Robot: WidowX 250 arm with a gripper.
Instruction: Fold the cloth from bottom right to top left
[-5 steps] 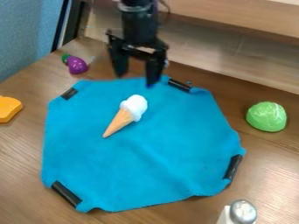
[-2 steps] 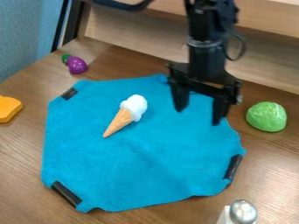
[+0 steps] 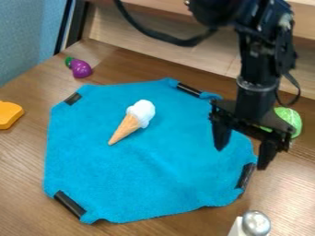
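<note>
Shaker (image 3: 256, 223): at the bottom edge right of centre, silver cap up, white body running out of view.
Table (image 3: 18, 166): brown wood grain, under the cloth and toys.
Cloth (image 3: 148, 170): blue, spread out unfolded in the middle, with slight ripples.
Black strips (image 3: 69, 204): four, one at each cut-looking corner of the cloth.
Gripper (image 3: 242, 156): open, its two fingers well apart with only air between them; over the right side of the cloth, near the right-hand strip. Whether it touches the cloth, I cannot tell.
Ice cream cone (image 3: 126, 128): lying on the cloth, white scoop toward the far side, tip toward the near left.
Orange toy (image 3: 8, 115): at the left edge, partly cut off.
Green toy (image 3: 289, 120): right of the cloth, partly behind the gripper.
Eggplant (image 3: 80, 68): purple, beyond the cloth's far left corner.
Wooden board (image 3: 154, 41): across the back.
Blue panel (image 3: 31, 37): far left.
</note>
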